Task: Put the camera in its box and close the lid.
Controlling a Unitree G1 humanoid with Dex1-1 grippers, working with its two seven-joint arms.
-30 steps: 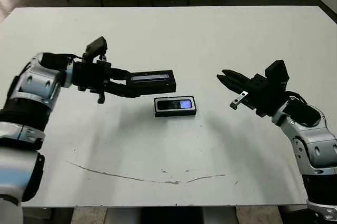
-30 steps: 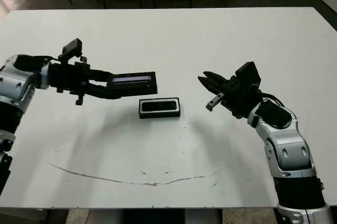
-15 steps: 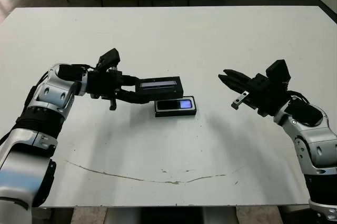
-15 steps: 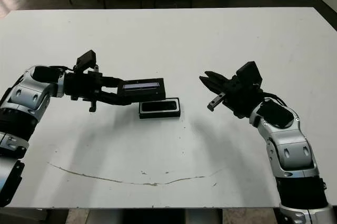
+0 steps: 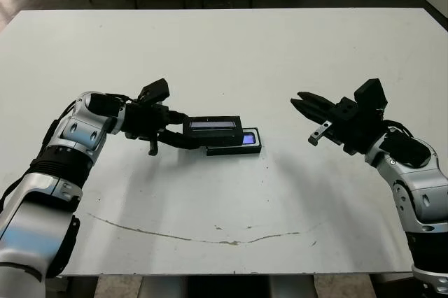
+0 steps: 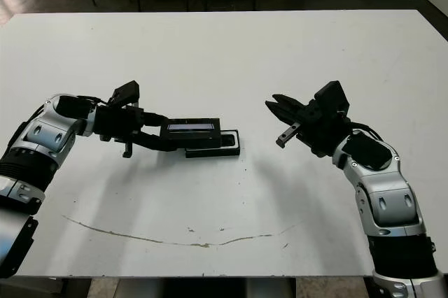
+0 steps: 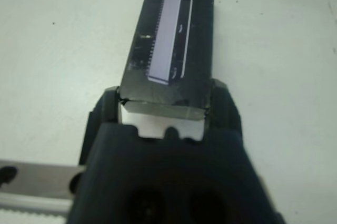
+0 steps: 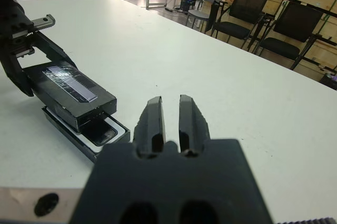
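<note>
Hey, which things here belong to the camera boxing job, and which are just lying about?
Job:
lid, held in the left gripper over the box
box on the table
camera, lying in the box

Lying about:
right gripper, idle and empty
chairs beyond the table

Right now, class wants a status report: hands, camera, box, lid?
Left hand shut on lid, held partly over box. Camera in box, partly covered. Right hand empty, apart. Nothing in the way.

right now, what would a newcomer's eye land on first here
The left gripper at mid-table, holding the lid over the box, where the camera's bluish panel peeks out. Then the right gripper, hanging empty above the bare table to the box's right.
</note>
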